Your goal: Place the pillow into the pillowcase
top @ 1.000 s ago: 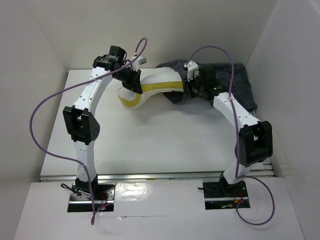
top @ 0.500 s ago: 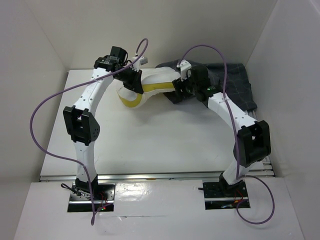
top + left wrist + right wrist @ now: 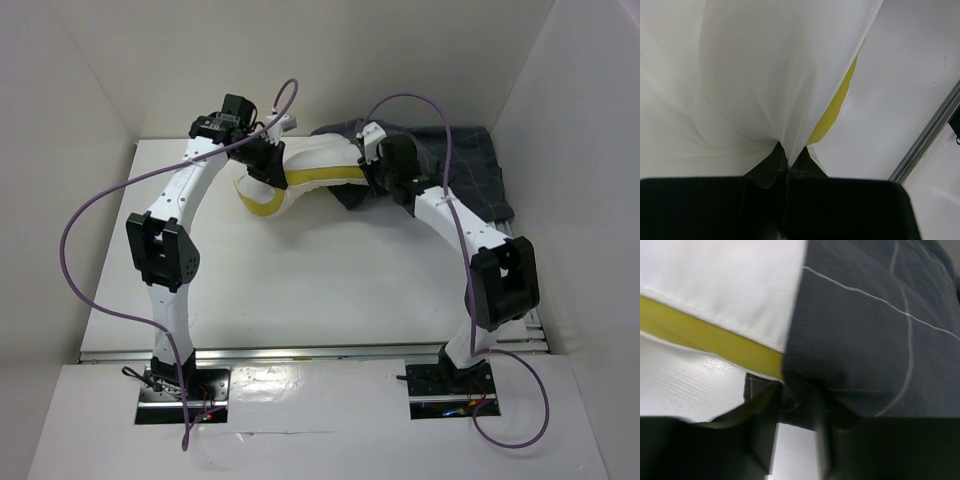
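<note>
White left arm [image 3: 172,205] arched inward, left hand [image 3: 786,164] pinching pillow [image 3: 740,75]

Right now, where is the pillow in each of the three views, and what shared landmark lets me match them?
Top external: the pillow lies at the far middle of the table, its right end at the pillowcase.
Left wrist: the pillow fills the upper left and centre, pinched in the left gripper.
Right wrist: the pillow is upper left, the pillowcase to its right.
Shared landmark: the yellow trim.
</note>
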You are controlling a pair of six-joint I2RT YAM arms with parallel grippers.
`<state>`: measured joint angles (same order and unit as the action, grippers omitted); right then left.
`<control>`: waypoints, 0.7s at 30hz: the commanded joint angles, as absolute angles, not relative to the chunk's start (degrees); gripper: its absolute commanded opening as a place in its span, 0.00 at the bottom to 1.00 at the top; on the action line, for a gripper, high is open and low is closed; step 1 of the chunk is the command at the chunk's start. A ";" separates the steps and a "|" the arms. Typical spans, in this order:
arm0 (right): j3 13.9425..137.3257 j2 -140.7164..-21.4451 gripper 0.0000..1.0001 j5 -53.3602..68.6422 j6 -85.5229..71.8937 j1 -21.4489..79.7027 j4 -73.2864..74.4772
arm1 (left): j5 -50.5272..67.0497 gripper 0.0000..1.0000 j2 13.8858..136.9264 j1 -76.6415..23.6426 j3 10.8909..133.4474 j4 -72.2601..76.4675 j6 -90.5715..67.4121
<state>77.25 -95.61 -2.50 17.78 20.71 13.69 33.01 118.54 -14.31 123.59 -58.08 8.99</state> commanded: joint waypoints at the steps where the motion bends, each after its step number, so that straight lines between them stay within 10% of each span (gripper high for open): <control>1: 77.43 -95.80 0.34 -4.93 18.37 18.90 11.24 | 36.21 0.00 113.55 -14.06 123.75 -56.34 9.14; 5: 78.75 -95.80 0.00 -2.91 17.84 18.28 14.05 | 36.21 0.00 113.55 -14.06 123.14 -55.81 9.14; 21: 96.15 -98.96 0.00 17.40 10.90 22.85 25.56 | 36.21 0.00 112.51 -14.06 120.24 -51.86 7.38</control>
